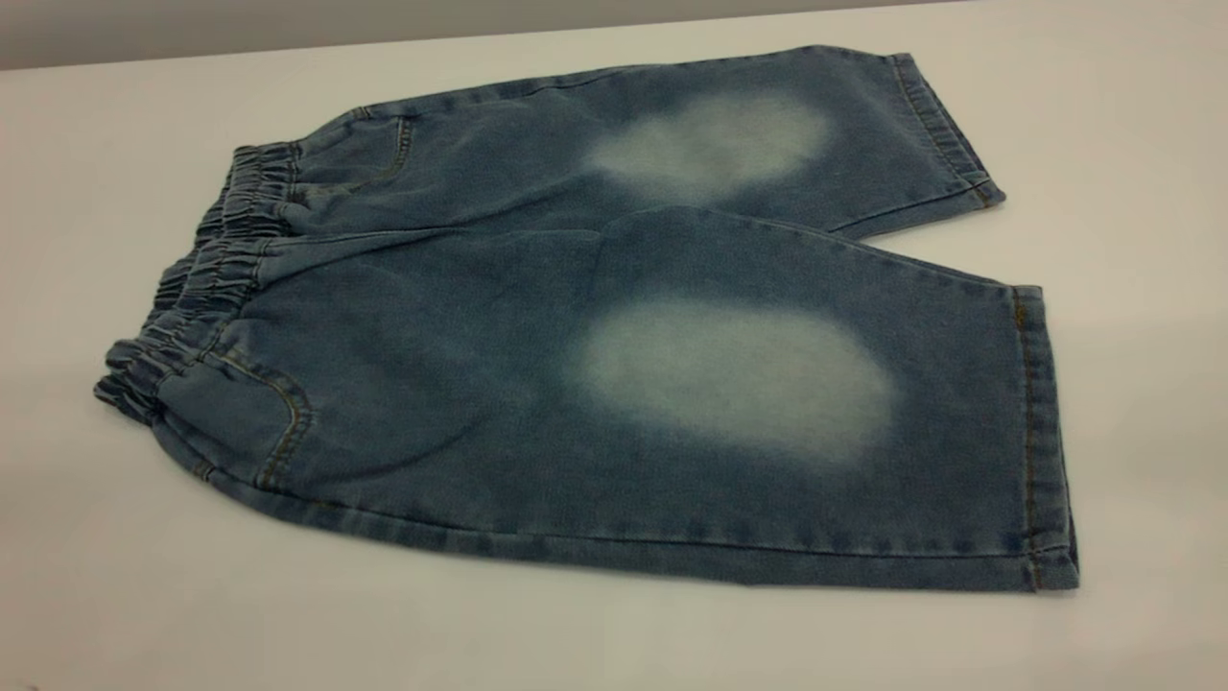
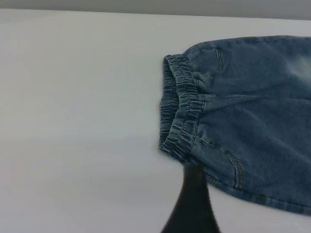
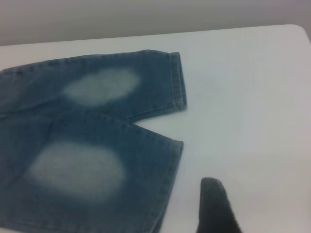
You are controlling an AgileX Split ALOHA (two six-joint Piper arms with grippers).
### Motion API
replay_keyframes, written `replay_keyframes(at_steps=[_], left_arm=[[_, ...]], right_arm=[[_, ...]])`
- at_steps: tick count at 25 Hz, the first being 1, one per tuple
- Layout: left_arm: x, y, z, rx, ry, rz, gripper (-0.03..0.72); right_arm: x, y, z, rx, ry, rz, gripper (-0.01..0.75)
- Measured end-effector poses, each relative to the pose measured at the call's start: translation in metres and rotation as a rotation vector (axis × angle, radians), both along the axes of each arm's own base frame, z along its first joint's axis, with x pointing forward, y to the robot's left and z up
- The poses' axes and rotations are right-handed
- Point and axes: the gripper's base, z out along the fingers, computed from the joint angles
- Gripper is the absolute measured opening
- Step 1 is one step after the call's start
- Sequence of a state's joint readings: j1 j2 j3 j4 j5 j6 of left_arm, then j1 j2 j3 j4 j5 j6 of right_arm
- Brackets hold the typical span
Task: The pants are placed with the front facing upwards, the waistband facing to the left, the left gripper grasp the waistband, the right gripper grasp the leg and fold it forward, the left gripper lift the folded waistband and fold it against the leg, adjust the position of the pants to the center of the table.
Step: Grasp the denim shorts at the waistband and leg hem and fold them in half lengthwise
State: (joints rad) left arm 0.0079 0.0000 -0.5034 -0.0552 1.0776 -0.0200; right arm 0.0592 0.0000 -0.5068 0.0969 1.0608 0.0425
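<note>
Pants [image 1: 595, 326] lie flat on the white desk [image 1: 144, 576], front up, both faded ovals showing, waistband [image 1: 206, 278] at the left end and leg hems at the right.

Neither arm appears in the exterior view; only the pants and desk show there.

Left wrist view: one black finger [image 2: 193, 204] of the left gripper [image 2: 193, 204] comes in from the frame edge, low over the desk. Its tip sits just beside the near corner of the waistband [image 2: 177, 111], at the edge of the denim; contact cannot be confirmed. Only one finger is visible, so whether the fingers are apart or together cannot be told.

Right wrist view: one black finger [image 3: 216, 206] of the right gripper [image 3: 216, 206] shows over bare desk [image 3: 252, 97]. The near leg's hem [image 3: 172, 179] lies just beside the finger, with a strip of desk between them, not touching. The far leg's hem [image 3: 177, 80] is farther off. Again only a single finger is in view, so its spread cannot be told.

Nothing is gripped in any view.
</note>
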Motion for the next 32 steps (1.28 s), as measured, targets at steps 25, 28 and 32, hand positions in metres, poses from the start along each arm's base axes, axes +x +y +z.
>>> replay_keyframes(at_steps=[25, 28, 32], left_arm=[[0.054, 0.000, 0.052, -0.009, 0.019, -0.004, 0.491], [0.072, -0.002, 0.069, -0.032, 0.017, -0.011, 0.491], [0.105, -0.004, 0.086, -0.083, 0.008, -0.019, 0.491]], right_arm=[[0.011, 0.001, 0.033, 0.027, -0.054, -0.009, 0.364], [0.028, 0.001, 0.053, 0.031, -0.069, -0.015, 0.387], [0.057, 0.003, 0.077, 0.044, -0.086, -0.020, 0.422]])
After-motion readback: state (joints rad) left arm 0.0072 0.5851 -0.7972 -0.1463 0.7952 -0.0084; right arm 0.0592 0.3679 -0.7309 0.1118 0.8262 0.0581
